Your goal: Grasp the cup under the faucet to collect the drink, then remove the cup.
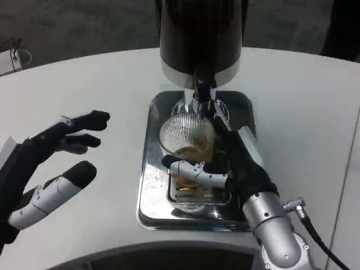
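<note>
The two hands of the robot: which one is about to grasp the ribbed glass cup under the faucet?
The right hand is open around the ribbed clear glass cup, not yet gripping it. The left hand is apart from it over the white table, fingers spread.

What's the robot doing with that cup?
The robot's right hand is open around a ribbed clear cup, about to grasp it under the faucet of a dark drink dispenser. There's some amber drink in the cup. It stands over a shiny metal drip tray. The left hand waits open beside it, holding nothing.
</note>
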`<action>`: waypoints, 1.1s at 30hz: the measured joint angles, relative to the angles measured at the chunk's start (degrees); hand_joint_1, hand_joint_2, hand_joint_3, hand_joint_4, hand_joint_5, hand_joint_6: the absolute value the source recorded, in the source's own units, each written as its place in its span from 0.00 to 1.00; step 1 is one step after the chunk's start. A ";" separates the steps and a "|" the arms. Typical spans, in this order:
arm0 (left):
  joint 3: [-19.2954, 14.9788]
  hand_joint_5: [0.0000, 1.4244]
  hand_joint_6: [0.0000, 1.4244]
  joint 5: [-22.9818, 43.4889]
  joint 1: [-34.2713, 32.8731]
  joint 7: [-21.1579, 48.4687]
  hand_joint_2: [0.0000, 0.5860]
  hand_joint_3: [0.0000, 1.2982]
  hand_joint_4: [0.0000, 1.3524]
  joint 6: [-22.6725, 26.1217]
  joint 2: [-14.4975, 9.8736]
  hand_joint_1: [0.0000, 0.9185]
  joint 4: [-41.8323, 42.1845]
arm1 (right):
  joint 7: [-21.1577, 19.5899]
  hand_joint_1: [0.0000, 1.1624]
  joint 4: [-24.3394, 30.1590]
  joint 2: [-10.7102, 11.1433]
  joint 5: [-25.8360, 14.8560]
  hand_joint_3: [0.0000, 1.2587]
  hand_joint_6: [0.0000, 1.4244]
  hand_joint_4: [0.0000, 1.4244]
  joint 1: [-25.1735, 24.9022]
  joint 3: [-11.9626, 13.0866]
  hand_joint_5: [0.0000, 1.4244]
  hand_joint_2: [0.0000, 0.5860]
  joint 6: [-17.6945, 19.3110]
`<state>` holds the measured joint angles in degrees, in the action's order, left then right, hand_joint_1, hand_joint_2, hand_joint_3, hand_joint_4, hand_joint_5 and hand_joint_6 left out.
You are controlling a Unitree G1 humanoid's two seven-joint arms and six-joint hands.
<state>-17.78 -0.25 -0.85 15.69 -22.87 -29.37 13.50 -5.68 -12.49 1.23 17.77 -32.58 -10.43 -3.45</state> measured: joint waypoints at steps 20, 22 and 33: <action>-1.51 0.28 0.29 1.06 2.52 0.57 0.16 0.26 0.24 1.46 -0.11 0.00 1.40 | -8.97 0.74 -1.17 -3.99 2.94 0.20 0.24 0.27 0.48 -1.77 0.31 0.37 0.08; -1.53 0.28 0.29 1.08 2.58 0.58 0.16 0.26 0.25 1.50 -0.14 0.00 1.49 | -10.34 0.76 -1.15 -4.64 3.51 0.25 0.28 0.32 0.76 -1.97 0.36 0.38 0.08; -1.57 0.28 0.29 1.13 2.60 0.60 0.16 0.27 0.25 1.64 -0.20 0.00 1.61 | -16.04 0.76 -0.73 -6.90 7.14 0.44 0.48 0.50 2.52 -3.11 0.56 0.43 0.10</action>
<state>-19.35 0.88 1.75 16.29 -21.23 -29.57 15.11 -21.72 -13.22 -5.67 24.91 -30.05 -13.54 -3.35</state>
